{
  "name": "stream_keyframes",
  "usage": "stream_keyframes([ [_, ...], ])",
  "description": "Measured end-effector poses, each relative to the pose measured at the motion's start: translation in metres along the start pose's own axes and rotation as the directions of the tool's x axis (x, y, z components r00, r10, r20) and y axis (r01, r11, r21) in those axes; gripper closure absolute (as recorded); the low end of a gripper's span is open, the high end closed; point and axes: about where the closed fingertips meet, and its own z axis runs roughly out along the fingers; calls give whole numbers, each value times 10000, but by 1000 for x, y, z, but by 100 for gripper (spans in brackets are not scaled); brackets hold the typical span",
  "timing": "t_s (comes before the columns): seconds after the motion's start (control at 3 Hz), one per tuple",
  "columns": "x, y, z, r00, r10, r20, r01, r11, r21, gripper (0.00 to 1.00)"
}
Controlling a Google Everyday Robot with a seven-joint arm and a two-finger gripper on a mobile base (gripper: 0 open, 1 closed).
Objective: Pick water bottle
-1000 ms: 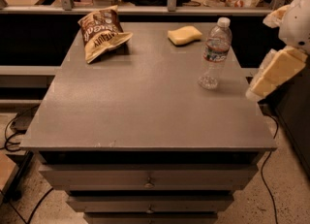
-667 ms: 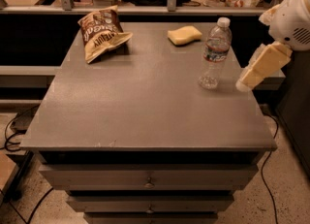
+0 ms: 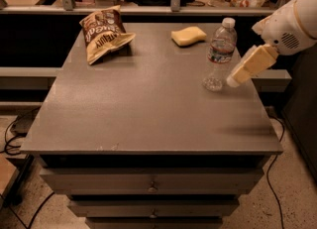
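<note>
The water bottle (image 3: pixel 219 54) stands upright on the right side of the grey table top (image 3: pixel 148 104). It is clear and ribbed, with a white cap and a pale label band. My gripper (image 3: pixel 237 77) comes in from the right on a white arm, with its pale yellow fingers (image 3: pixel 250 65) pointing down and left. The tip is just right of the bottle's lower half, close beside it but apart from it. Nothing is held.
A brown chip bag (image 3: pixel 104 33) lies at the back left of the table. A yellow sponge (image 3: pixel 188 35) lies at the back, left of the bottle. A railing and shelf run behind the table. Drawers are below the front edge.
My gripper has moved left and down, from beyond the table's right edge to close beside the bottle. The bottle, chip bag and sponge have not moved.
</note>
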Motion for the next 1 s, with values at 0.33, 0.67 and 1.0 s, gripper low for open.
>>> stream_keyframes([
  [0.33, -8, -3, 23, 9912, 634, 1166, -562, 9964, -636, 0],
  [0.67, -29, -2, 41, 9552, 1253, 2682, -888, 9856, -1442, 0],
  [1.0, -60, 5, 46, 8990, 1435, 4138, -561, 9747, -2163, 21],
])
